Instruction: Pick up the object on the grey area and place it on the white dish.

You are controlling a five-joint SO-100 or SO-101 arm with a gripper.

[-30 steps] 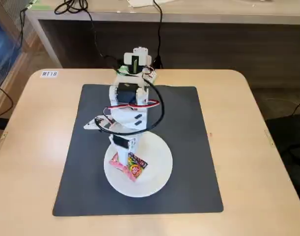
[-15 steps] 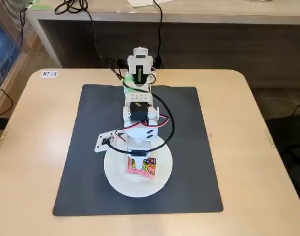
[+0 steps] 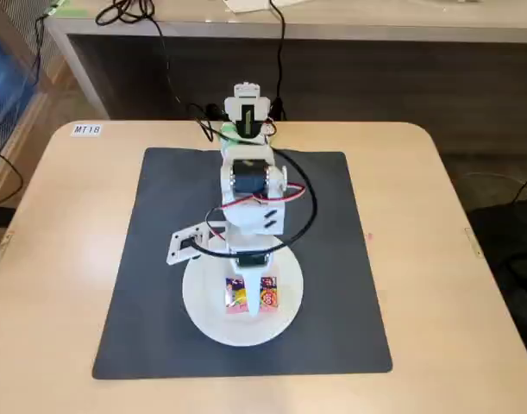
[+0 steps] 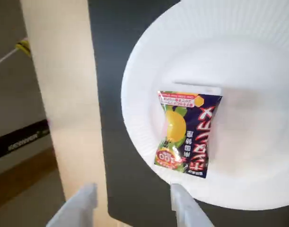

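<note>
The dark mat (image 3: 151, 259) covers the middle of the table (image 3: 56, 224). The white plate (image 3: 203, 306) sits on the near part of the mat. The snack packet (image 4: 186, 134) lies flat on the plate. The claw (image 4: 130, 208) hangs above the plate's edge, fingers (image 4: 80, 203) spread apart, grasping nothing.

Around your workspace: table, label, cables, bench.

You have a light wooden table (image 3: 56, 259) with rounded corners; a small white label (image 3: 87, 129) reading "MT18" sits at its far left corner in the fixed view. Behind it, black cables (image 3: 125, 12) lie coiled on a pale bench (image 3: 375, 26) at the far edge, and one black cable (image 3: 279, 52) hangs down.
</note>
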